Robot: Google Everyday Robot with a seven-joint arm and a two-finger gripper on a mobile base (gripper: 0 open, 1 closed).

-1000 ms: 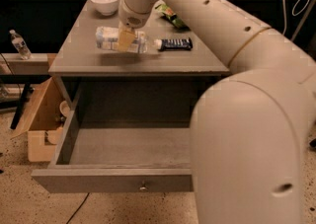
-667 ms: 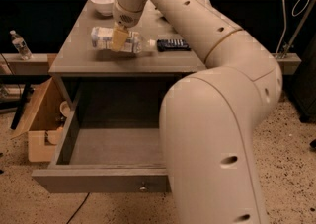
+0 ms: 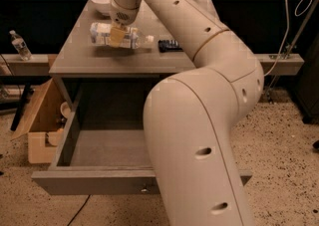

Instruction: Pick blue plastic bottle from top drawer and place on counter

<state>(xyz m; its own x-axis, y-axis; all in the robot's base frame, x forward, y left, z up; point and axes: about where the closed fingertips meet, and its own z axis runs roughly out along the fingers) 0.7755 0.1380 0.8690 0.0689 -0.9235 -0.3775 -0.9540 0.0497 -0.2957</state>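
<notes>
Jaws of the gripper (image 3: 118, 35) are opening around the middle of the blue plastic bottle (image 3: 131, 38), one tan pad showing on its near side, over the left half of the tabletop (image 3: 124, 63), about midway between the far and near edges. Whether the bottle touches the surface cannot be told. It lies on its side, parallel to the near edge: clear, pale bluish plastic with a wide white-and-blue label and its narrow end toward the right edge. Just beside that end lies a flat black object (image 3: 170, 46), and a white bowl (image 3: 101, 2) sits near the far left corner. Below the near edge the top drawer (image 3: 94, 182) stands pulled open, its right part hidden by the arm's thick cream elbow (image 3: 199, 140). Against the frame from a second ago, the bottle and jaws stand slightly nearer the left edge, the grasp now loosening, and the elbow has swung from the picture's right side to cover more of the drawer.
</notes>
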